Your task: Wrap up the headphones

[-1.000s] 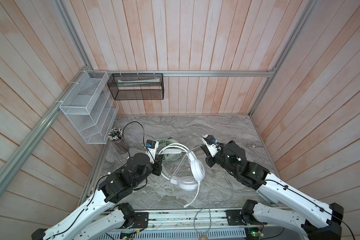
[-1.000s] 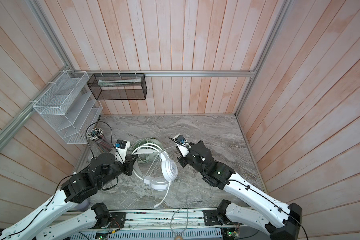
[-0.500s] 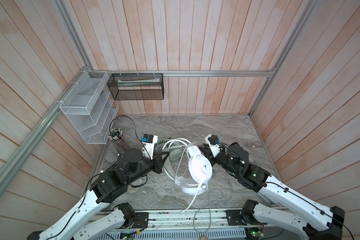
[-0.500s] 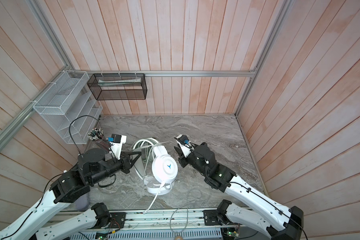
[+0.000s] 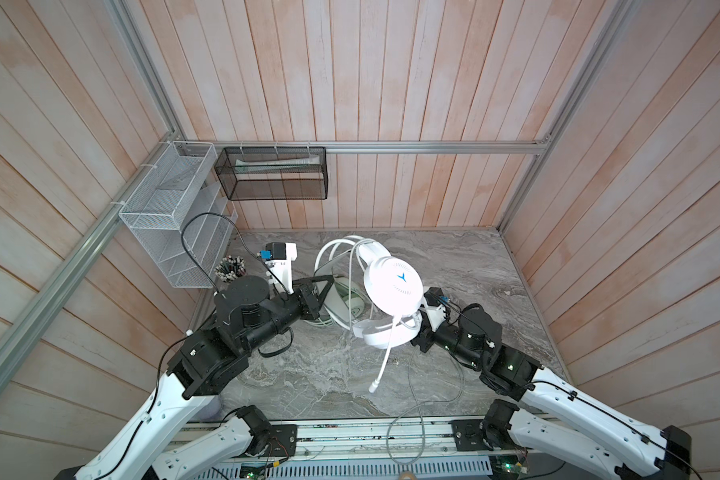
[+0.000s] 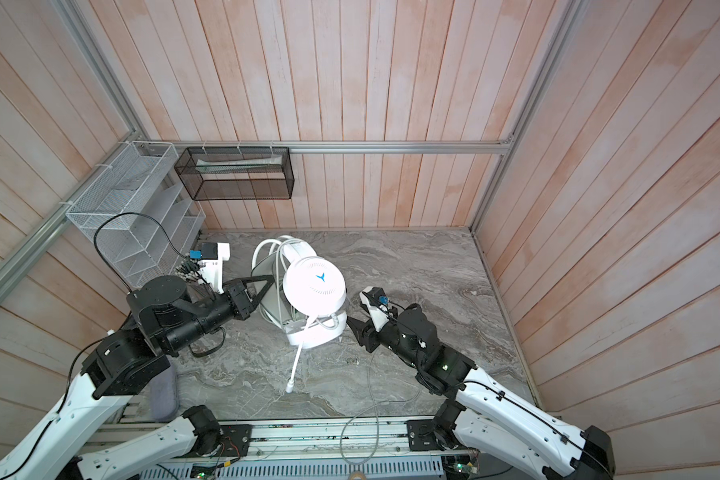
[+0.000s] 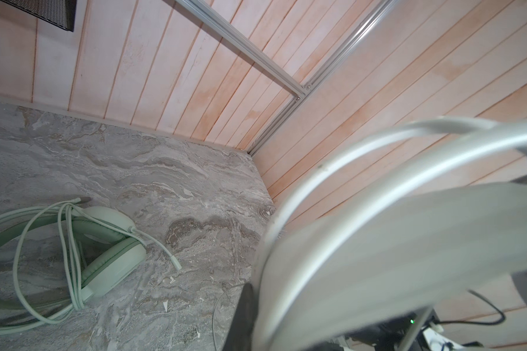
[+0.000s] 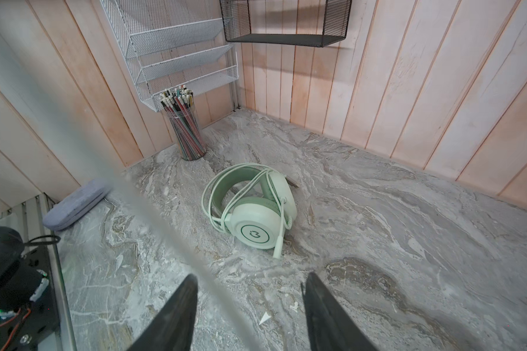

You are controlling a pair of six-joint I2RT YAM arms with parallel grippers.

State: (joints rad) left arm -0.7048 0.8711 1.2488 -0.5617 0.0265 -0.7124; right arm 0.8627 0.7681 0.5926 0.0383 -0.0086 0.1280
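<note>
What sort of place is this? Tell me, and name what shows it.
Probably a mock desk corner in a robot test cell: a pencil cup on the tabletop, a wire rack on the panelled wall, aluminium rails framing it.

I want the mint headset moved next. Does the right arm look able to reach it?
Likely yes: the right claw is open, facing the mint headset across the table. The white headset hangs above, in the left claw; only a blurred strand crosses near one finger.
</note>
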